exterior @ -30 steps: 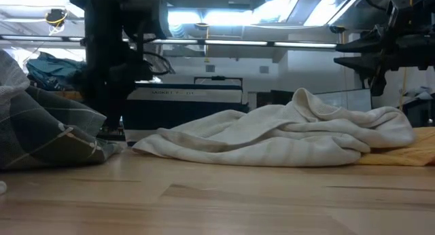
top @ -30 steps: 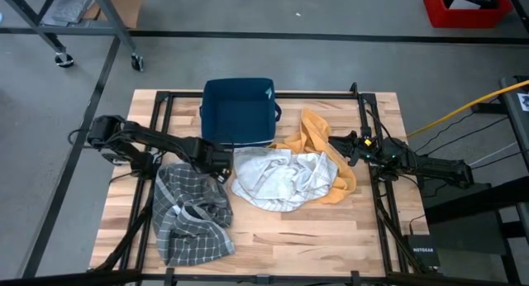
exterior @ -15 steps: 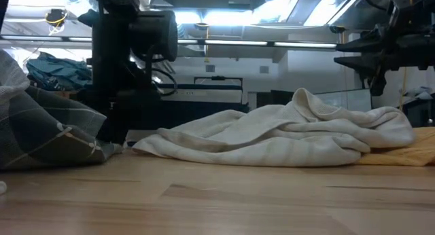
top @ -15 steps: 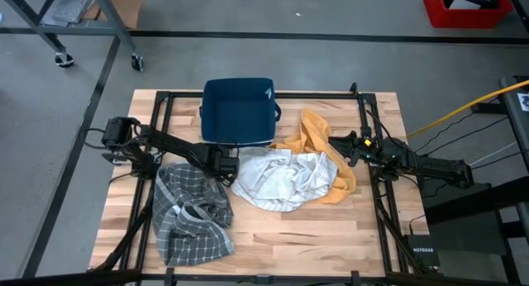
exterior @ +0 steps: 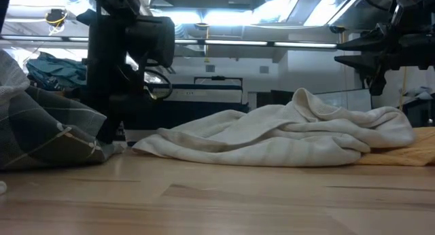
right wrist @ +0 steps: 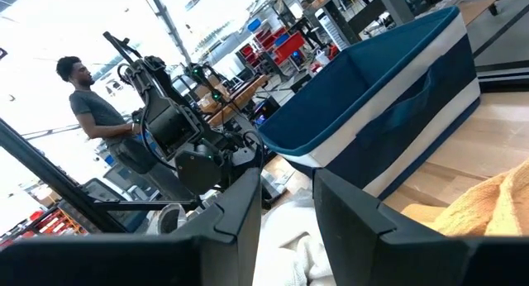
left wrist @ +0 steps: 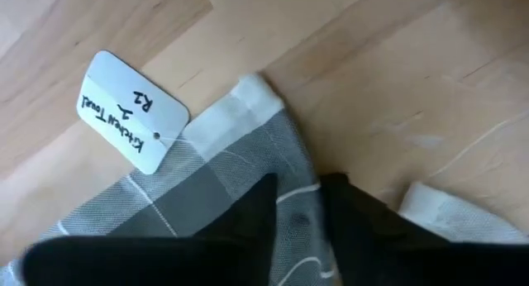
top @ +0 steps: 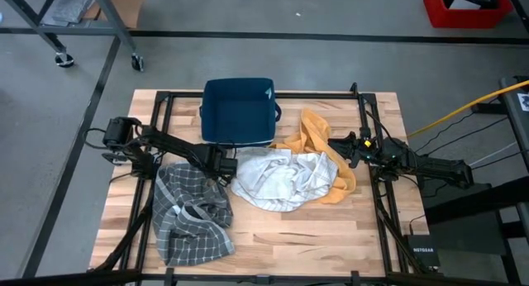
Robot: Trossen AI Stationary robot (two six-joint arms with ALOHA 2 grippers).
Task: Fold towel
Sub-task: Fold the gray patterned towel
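A grey checked towel [top: 192, 216] lies crumpled on the table's left half, with a paper tag [left wrist: 132, 112] beside its white-hemmed corner. My left gripper [left wrist: 299, 216] stands at the towel's far right corner [top: 221, 166], pointing down, with cloth between its nearly closed fingers. A white towel [top: 281, 178] lies bunched at the table's middle, partly over a yellow towel [top: 318, 141]. My right gripper [top: 335, 145] hangs level above the yellow towel, open and holding nothing [right wrist: 285, 212]. My left gripper has the checked towel's side edge [left wrist: 302, 183] between its two fingers, just behind the hemmed corner. The fingers come from above, pointing steeply down. The towel lies slack on the table; one layer or several, I cannot tell.
A dark blue bin [top: 238, 111] stands at the table's far middle, just behind the towels. The white towel's edge [left wrist: 446, 212] lies close beside my left gripper. Bare wood runs along the near edge [top: 306, 245]. A person [right wrist: 91, 104] stands beyond the table.
My left gripper has sunk onto the checked towel's far corner, edging a little toward the white towel. The towels have not moved.
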